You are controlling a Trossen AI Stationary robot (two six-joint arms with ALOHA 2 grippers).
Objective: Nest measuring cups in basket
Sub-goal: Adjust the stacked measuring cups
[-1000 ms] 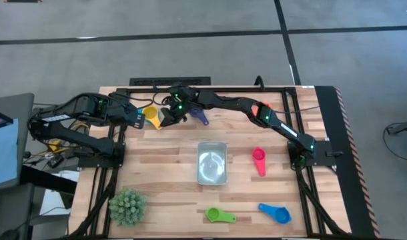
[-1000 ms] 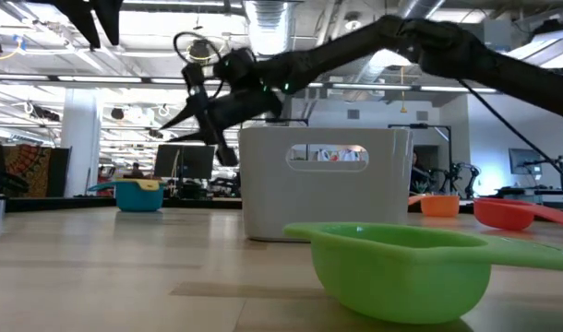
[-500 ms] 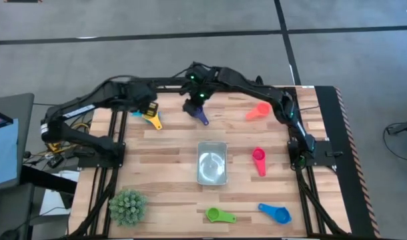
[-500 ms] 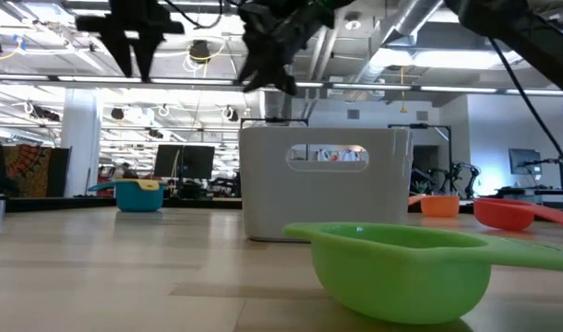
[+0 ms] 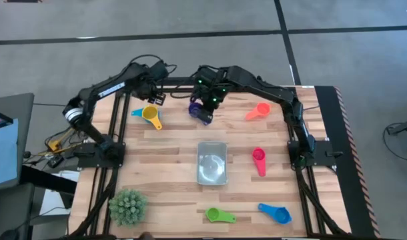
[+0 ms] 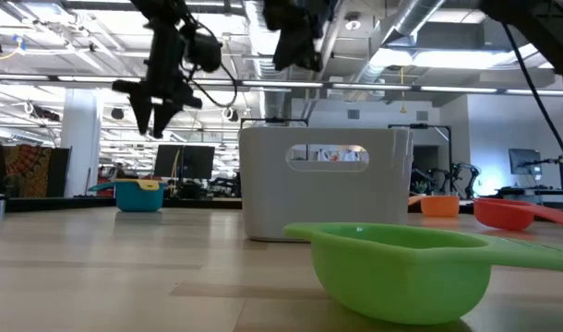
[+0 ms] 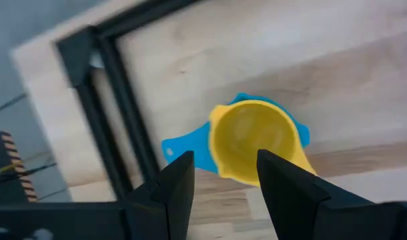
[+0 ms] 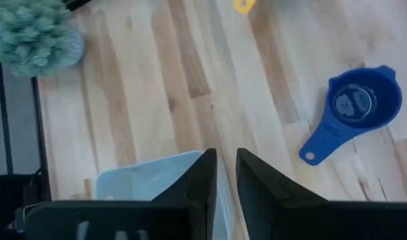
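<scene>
Yellow cup (image 5: 150, 115) sits nested in the teal cup (image 5: 136, 112) at the far left of the wooden surface (image 5: 170, 167). The left gripper (image 5: 155, 93) hovers just beyond them, fingers (image 7: 177, 183) apart and empty. The right gripper (image 5: 208, 101) is raised over the purple cup (image 5: 199, 113); its fingers are empty. The grey basket (image 5: 211, 163) lies mid-surface, well apart from both.

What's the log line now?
left pincer: open above yellow plastic cup nested in teal cup | right pincer: raised near purple plastic cup | pale grey basket: no cups
</scene>
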